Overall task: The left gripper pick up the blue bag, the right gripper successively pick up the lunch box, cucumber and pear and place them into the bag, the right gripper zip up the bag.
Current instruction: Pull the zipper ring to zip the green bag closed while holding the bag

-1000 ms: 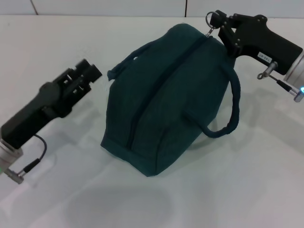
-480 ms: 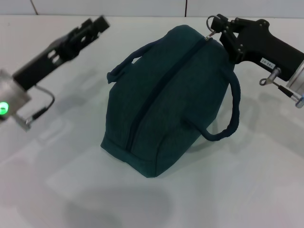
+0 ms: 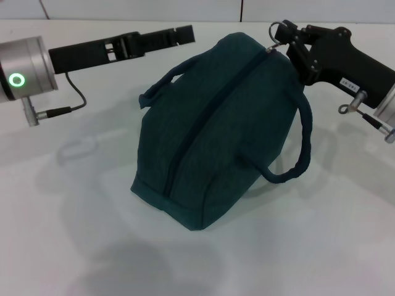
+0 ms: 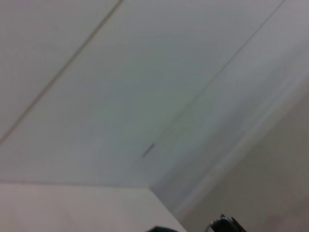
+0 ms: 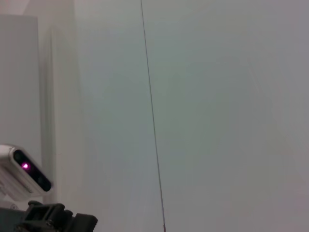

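While your right gripper (image 3: 279, 31) pinches the zipper pull (image 3: 272, 42) at the blue bag (image 3: 216, 129) end, release cleanly; left gripper (image 3: 179, 34), fingers open, hovers apart.

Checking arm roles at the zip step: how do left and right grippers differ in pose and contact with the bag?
The right gripper sits at the blue bag's far end, at the zipper pull; the left gripper hangs clear of the bag. The left lies stretched out level; the right angles toward the bag's top. Both are black and at the far side.
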